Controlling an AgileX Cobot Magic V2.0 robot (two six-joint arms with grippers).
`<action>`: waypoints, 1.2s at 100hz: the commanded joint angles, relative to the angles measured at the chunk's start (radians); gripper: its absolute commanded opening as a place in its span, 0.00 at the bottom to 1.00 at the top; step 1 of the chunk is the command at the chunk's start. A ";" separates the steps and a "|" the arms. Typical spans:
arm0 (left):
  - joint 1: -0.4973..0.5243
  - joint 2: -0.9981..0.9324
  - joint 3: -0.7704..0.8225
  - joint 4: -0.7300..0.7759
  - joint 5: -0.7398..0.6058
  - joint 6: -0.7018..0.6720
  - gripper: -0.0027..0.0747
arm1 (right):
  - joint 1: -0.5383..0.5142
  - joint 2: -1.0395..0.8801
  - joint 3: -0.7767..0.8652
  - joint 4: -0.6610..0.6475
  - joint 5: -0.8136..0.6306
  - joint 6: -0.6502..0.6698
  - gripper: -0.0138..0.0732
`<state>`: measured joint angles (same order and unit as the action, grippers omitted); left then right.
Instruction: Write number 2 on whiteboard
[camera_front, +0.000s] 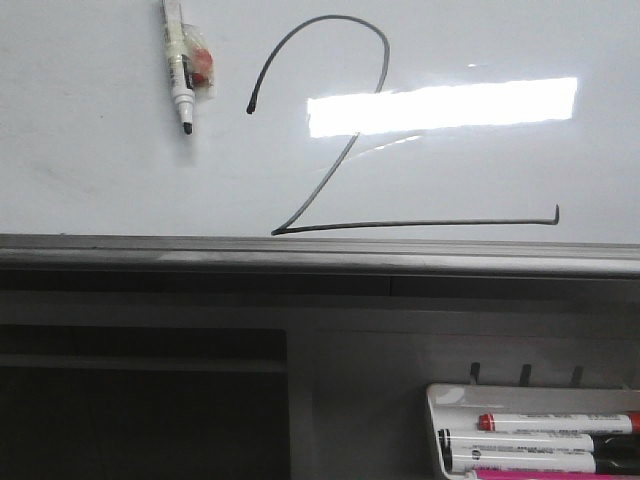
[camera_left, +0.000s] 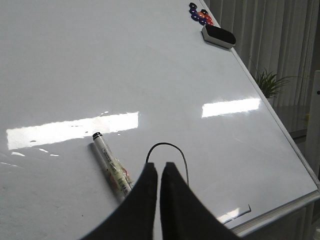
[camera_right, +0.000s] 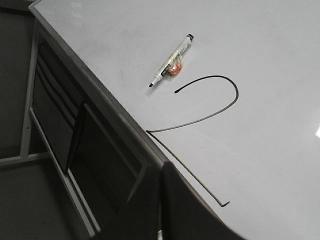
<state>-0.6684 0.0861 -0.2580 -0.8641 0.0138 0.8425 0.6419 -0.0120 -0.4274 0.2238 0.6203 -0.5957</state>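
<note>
Item 1, far left on the board: marker (camera_front: 181, 66), white barrel w/ dark tip pointing toward the board's lower edge, cap off, lying flat on the whiteboard (camera_front: 90, 170). A small red/orange bit w/ clear wrap sits against its barrel. Nothing grips it.

Item 2, just right of marker: the number 2 (camera_front: 340, 170), thin dark-grey line. Rounded top loop, long diagonal down to lower left, flat base stroke running right along just above the grey metal edge, small upturned end at far right. A bright rectangular light reflection crosses its diagonal. Marker and numeral near each other, not touching.

Item 3, lower right, below the board: white tray (camera_front: 436, 425) holding several markers, red-capped one on top, black below, pink at the very bottom.

Item 4, from my left wrist cam: eraser (camera_left: 218, 36) and a cluster of small round magnets (camera_left: 200, 15), blue/red/black, at the board's far corner, well apart from the 2.

My grippers:
- Left gripper (camera_left: 159, 175): fingers pressed together, only a hairline slit btwn them, holding nothing. Hangs over the board near the marker and the loop of the 2.
- Right gripper (camera_right: 160, 175): fingers closed together likewise, empty. Sits over the board's lower edge by the base stroke of the 2.

Neither gripper shows in front cam.
</note>
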 joint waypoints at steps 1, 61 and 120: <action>-0.001 0.012 -0.027 0.001 -0.043 -0.003 0.01 | -0.007 -0.009 -0.023 0.000 -0.074 0.003 0.08; 0.080 0.008 0.204 0.577 -0.274 -0.407 0.01 | -0.007 -0.009 -0.023 0.000 -0.074 0.003 0.08; 0.383 -0.116 0.269 0.659 0.279 -0.723 0.01 | -0.007 -0.009 -0.023 0.000 -0.072 0.003 0.08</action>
<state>-0.3003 -0.0044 0.0007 -0.1654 0.3107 0.1340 0.6419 -0.0120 -0.4274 0.2215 0.6227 -0.5954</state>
